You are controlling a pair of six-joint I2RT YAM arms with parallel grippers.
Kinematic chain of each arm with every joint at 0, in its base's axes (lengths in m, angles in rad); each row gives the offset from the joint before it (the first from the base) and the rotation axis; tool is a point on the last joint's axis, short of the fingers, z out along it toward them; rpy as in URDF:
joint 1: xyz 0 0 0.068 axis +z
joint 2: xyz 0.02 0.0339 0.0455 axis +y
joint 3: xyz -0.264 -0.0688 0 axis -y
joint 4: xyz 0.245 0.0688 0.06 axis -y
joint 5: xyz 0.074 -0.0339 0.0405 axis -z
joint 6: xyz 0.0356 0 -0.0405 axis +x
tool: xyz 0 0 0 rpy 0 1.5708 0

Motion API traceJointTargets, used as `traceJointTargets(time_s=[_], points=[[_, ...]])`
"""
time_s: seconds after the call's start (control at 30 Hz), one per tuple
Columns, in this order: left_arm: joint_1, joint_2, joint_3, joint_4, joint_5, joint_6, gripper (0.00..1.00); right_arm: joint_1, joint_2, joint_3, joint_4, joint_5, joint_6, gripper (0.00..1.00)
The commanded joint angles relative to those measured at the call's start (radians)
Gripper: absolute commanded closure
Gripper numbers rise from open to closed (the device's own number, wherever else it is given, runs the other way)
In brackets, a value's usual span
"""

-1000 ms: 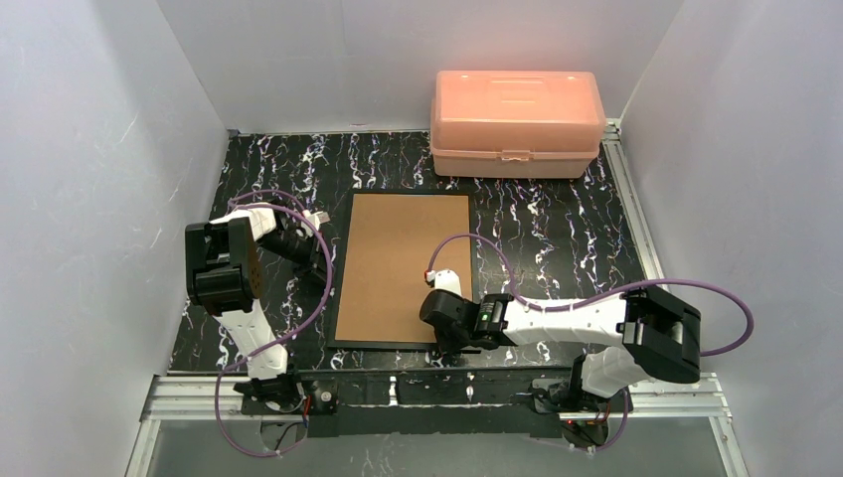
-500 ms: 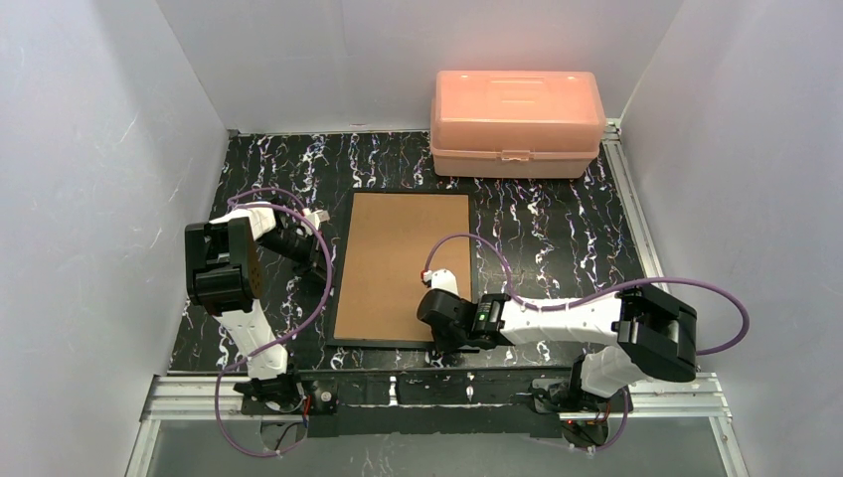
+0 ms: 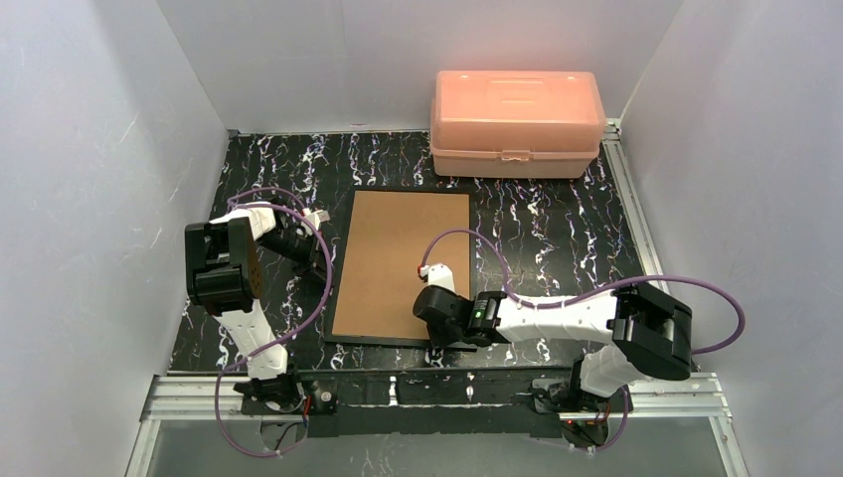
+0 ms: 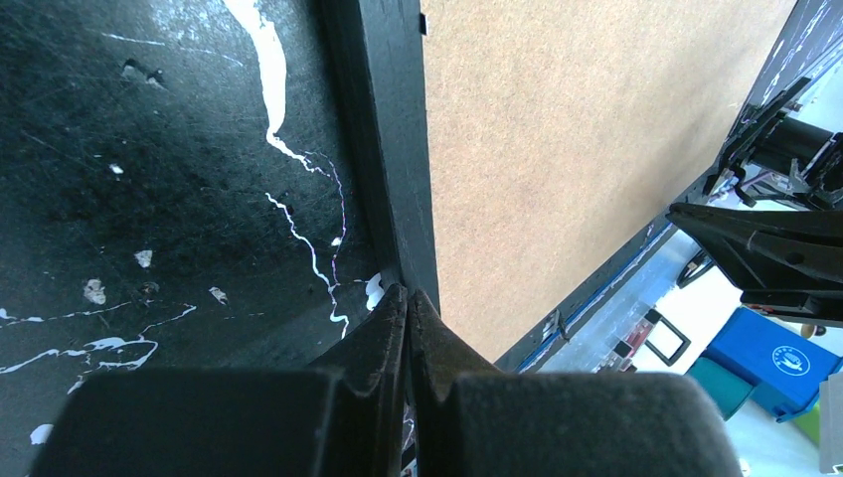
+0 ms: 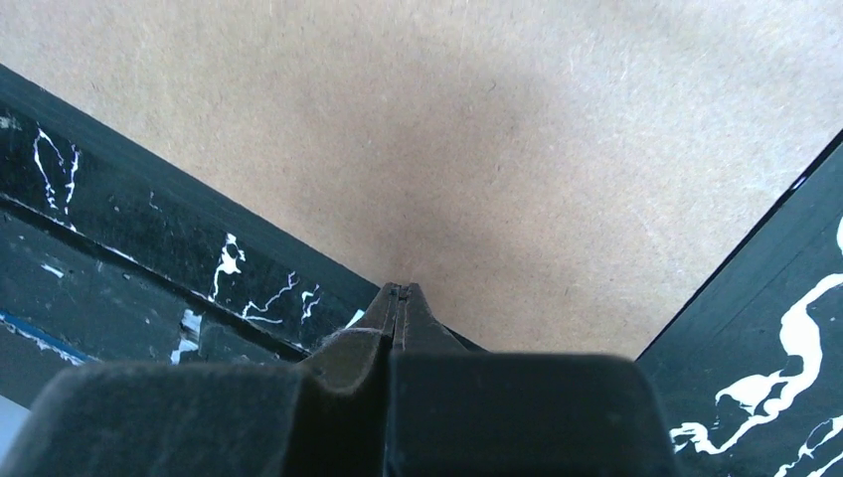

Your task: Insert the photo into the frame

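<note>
thin black rectangular picture frame (image 3: 402, 263) lies face down mid-table, brown fibreboard back up, long side running 12 to 6; the black white-veined marble tabletop (image 3: 557, 238) shows all round it

left gripper (image 3: 320, 266) sits at 9 o'clock of the frame; on the left wrist view its claw (image 4: 408, 298) is pressed together, nothing between the fingers, tips low at the black rim (image 4: 393, 149) on the frame's left side – can't tell whether they touch it; brown back (image 4: 557, 149) fills the space beyond the rim

right gripper (image 3: 439, 336) is at about 5 o'clock of the frame, over its near-right corner; right wrist view: claw (image 5: 399, 290) also pressed together, holding nothing, tips where fibreboard (image 5: 497, 129) meets the near black rim – contact vs just above, can't tell

the cat print can't be seen in any view

pink rectangular plastic box with closed lid (image 3: 517, 109) stands at 1 o'clock on the table, against the back wall, apart from the frame
</note>
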State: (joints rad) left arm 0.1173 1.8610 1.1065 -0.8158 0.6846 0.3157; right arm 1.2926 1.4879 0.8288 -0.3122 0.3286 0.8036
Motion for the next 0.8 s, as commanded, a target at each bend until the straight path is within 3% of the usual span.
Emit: traceJointTargets(time_s=[0.0, 0.33, 0.77], points=[[-0.004, -0.024, 0.009, -0.026, 0.020, 0.019, 1.00, -0.008, 0.007, 0.057, 0.032, 0.055, -0.024, 0.99], [-0.003, -0.040, 0.005, -0.033, 0.031, 0.021, 1.00, -0.008, 0.077, 0.153, 0.083, 0.026, -0.075, 0.99], [-0.004, -0.047, 0.013, -0.048, 0.049, 0.009, 1.00, -0.012, 0.353, 0.401, 0.129, -0.025, -0.169, 0.99]])
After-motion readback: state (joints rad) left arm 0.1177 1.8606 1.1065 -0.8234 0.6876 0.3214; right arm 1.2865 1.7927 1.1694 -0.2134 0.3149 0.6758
